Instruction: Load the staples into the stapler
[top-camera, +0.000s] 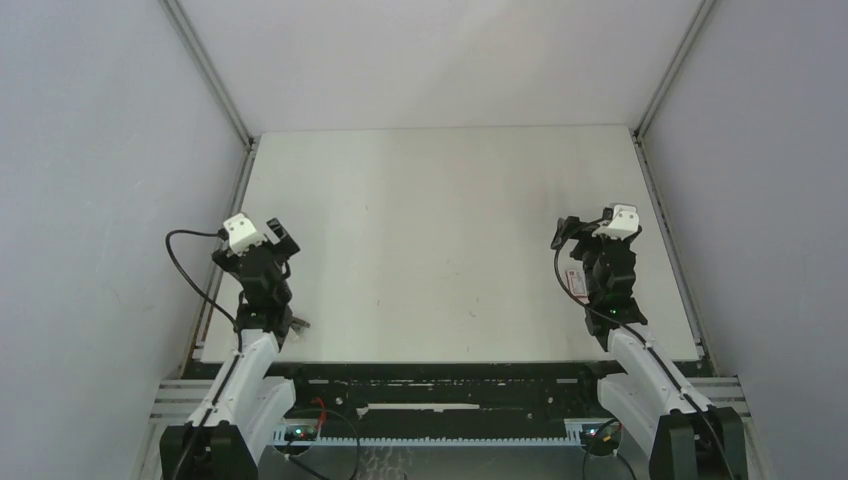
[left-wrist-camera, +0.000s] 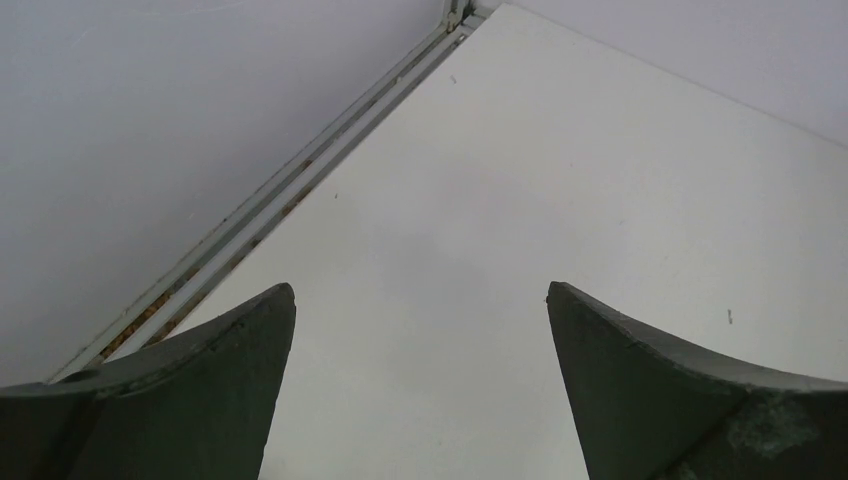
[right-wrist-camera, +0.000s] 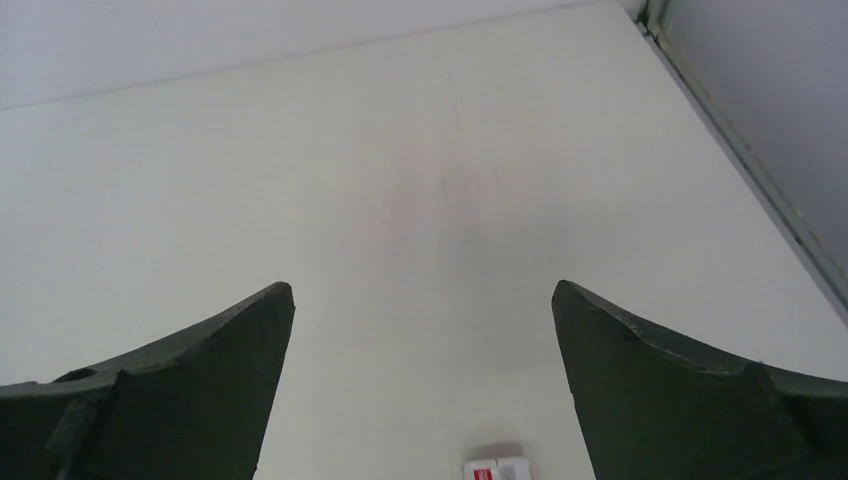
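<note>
Both my grippers hang empty, jaws spread wide. The left gripper (left-wrist-camera: 420, 290) sees only bare table (left-wrist-camera: 560, 200) between its fingers. The right gripper (right-wrist-camera: 422, 285) sees the same, save a white-and-red box (right-wrist-camera: 497, 470) at its 6 o'clock edge, which is most likely the staples. Only the overhead view shows a small greyish thing (top-camera: 299, 323) beside my left arm, at 6 o'clock behind that gripper. It is too small to name, and I cannot tell its long axis. If it belongs to the task, my left is nearer.
</note>
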